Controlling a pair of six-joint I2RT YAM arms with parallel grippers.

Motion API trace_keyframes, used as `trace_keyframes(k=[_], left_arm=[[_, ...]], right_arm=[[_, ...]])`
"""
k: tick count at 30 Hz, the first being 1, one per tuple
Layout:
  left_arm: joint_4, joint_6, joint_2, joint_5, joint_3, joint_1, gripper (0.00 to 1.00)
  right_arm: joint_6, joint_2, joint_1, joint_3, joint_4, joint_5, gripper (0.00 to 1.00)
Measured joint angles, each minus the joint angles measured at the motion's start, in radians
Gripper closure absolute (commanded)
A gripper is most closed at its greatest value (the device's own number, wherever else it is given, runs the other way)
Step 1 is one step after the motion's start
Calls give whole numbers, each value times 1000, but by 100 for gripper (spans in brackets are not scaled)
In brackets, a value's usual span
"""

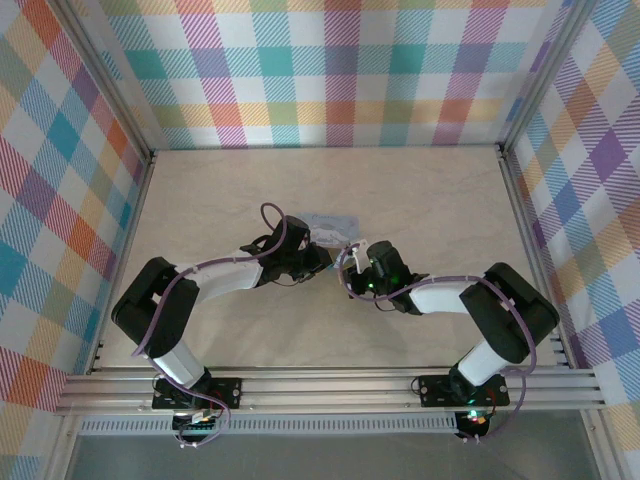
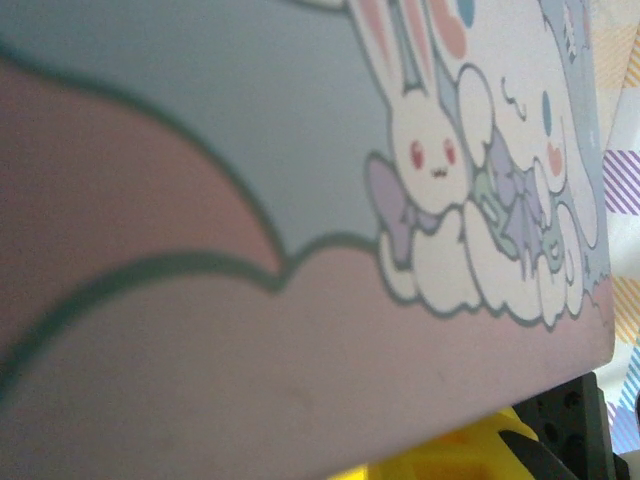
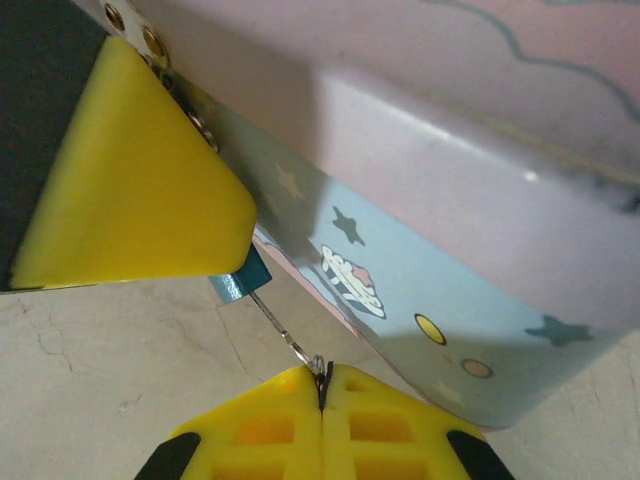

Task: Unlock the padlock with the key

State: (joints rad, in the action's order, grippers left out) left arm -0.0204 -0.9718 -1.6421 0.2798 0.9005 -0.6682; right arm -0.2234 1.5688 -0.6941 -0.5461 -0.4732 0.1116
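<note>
Pale worktop [image 1: 420, 190]: your two arms fold inward at one tin box [image 3: 480, 260]. Your right gripper [image 3: 322, 380] pinches the one key [image 3: 285, 335], which reaches the one padlock [image 3: 240, 283] beside the box. You cannot tell how the left gripper [image 1: 318, 255] stands.

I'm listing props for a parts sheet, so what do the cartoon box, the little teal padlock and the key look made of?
The box: probably thin printed sheet metal, satin; a sharp glint sits on its lid edge. The padlock: likely teal-coated metal, smooth, mostly hidden. The key: bare silvery metal, a thin bright stem; too small to tell more.
</note>
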Motion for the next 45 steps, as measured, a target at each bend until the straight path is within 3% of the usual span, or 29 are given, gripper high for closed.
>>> trace_keyframes(k=[45], left_arm=[[22,18,11,19,0,0,89]], right_arm=[[-8,-10,0,35,-43,20,100]])
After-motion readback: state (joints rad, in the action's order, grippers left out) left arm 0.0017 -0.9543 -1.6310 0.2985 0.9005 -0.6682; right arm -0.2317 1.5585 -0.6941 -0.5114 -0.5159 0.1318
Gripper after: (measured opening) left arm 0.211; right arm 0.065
